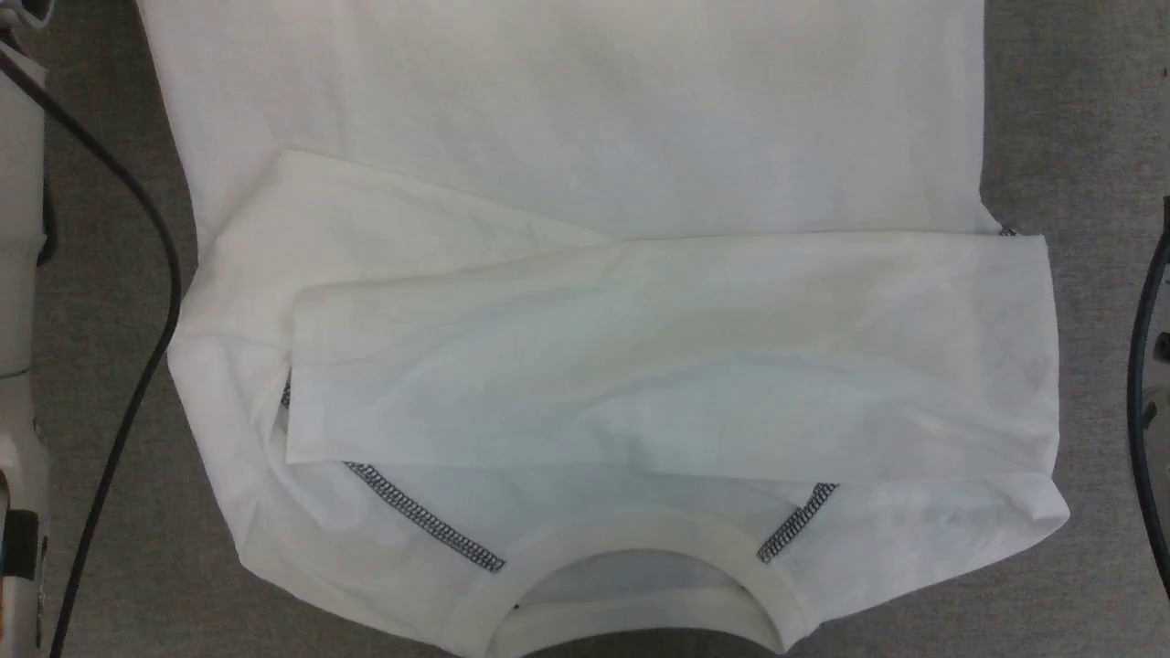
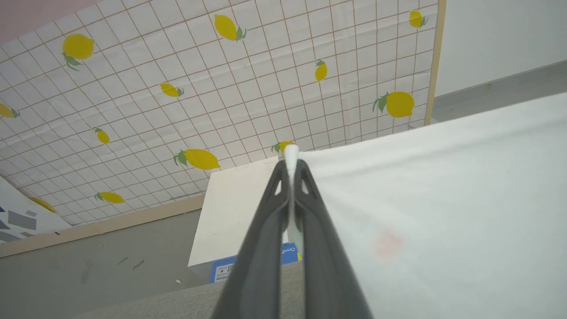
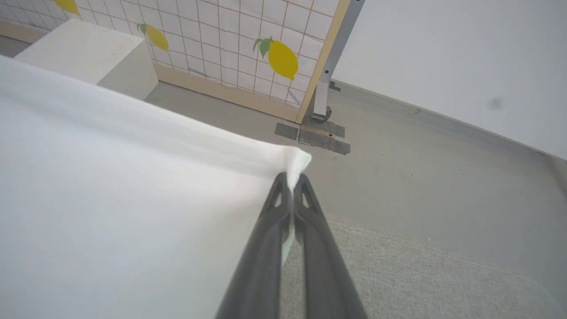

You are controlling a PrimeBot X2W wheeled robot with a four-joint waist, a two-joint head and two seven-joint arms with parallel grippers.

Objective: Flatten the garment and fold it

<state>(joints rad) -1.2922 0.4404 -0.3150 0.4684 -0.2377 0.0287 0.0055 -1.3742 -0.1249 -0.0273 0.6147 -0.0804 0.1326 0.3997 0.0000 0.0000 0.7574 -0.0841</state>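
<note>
The garment, a white T-shirt with dark stitched seams, lies on the grey table surface. Its ribbed collar is at the near edge. Both sleeves are folded across the chest, the right one lying on top. In the left wrist view my left gripper is shut on a corner of the garment, and a tip of cloth pokes out past the fingertips. My right gripper is likewise shut on another corner of the garment, which stretches away to its left.
A rigid white box stands on the floor beyond the table, in front of a lemon-patterned screen. A black cable runs down the left side of the table. A dark cable curves at the right edge.
</note>
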